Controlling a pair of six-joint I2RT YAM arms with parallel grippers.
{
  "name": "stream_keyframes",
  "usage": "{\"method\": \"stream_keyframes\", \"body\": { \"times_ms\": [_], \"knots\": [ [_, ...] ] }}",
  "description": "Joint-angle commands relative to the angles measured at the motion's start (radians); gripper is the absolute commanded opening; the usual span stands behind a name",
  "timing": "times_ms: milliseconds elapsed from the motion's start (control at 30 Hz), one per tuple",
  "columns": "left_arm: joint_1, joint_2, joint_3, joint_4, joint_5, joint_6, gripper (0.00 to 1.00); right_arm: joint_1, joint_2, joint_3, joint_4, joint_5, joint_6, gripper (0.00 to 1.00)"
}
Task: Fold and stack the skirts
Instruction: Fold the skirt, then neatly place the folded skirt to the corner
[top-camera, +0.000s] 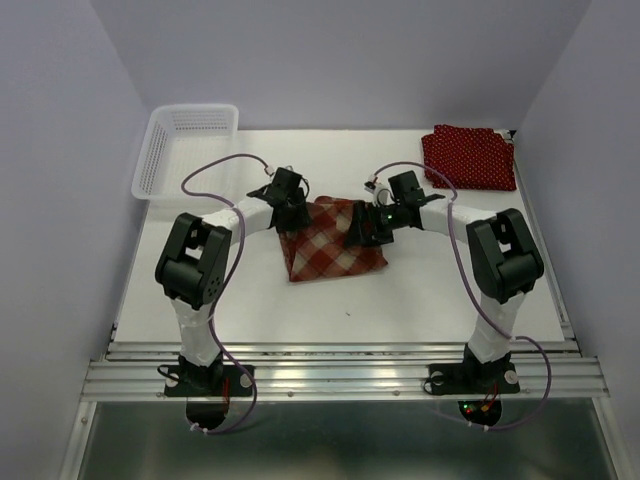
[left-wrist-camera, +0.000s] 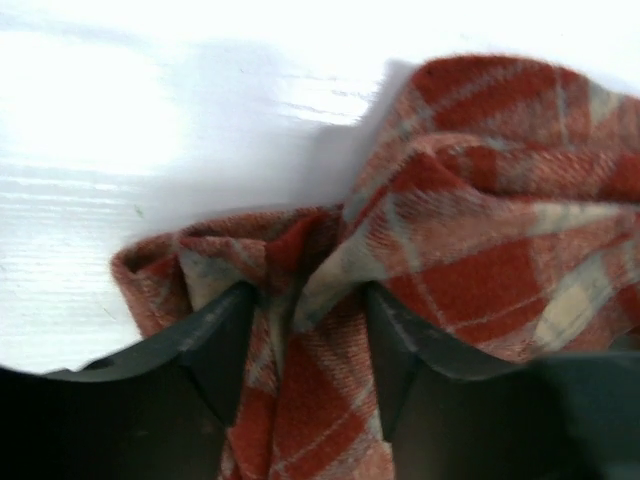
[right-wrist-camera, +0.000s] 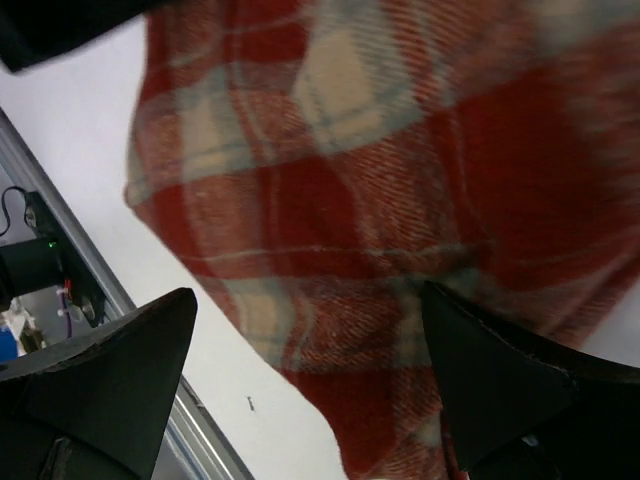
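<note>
Status: partway, probably past the halfway mark. The polka-dot skirts (top-camera: 468, 158) sit at the far right corner of the table (top-camera: 250, 310) as one compact, squared-off dark red bundle. It looks folded and set down, but from above I can't tell whether it's one piece or two stacked. The plaid skirt (top-camera: 335, 250) is mid-table between the two arms, lying flat as a rough diamond, well apart from that bundle and not on it, so this is the one being worked on. The left gripper (left-wrist-camera: 310, 300) is at the skirt's far-left corner with a bunched ridge of plaid cloth between its fingers. The jaws are only partly drawn in; whether that's a pinch on the plaid skirt yet, and how firm, I can't tell. The right gripper (right-wrist-camera: 308, 300) is spread wide just over the far-right part of the skirt, with nothing between the fingers and no grip yet. The white slotted basket (top-camera: 150, 160) is at far left, not involved. Left to do, by my read: the right side takes its corner, the plaid gets folded, then carried over and set on the red bundle. Whether the plaid already has one fold in it — can't tell from these views.
</note>
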Motion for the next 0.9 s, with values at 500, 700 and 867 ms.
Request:
{"method": "stream_keyframes", "body": {
  "times_ms": [500,700,867],
  "knots": [
    [0.053,-0.199,0.037,-0.009,-0.023,0.041,0.60,-0.074,-0.239,-0.015,-0.017,0.126,-0.009,1.00],
    [0.055,-0.422,-0.003,-0.091,-0.140,0.028,0.92,-0.074,-0.266,0.010,-0.148,0.422,0.016,1.00],
    [0.056,-0.664,-0.111,-0.133,-0.278,-0.023,0.99,-0.074,-0.205,0.010,-0.150,0.472,0.006,1.00]
  ]
}}
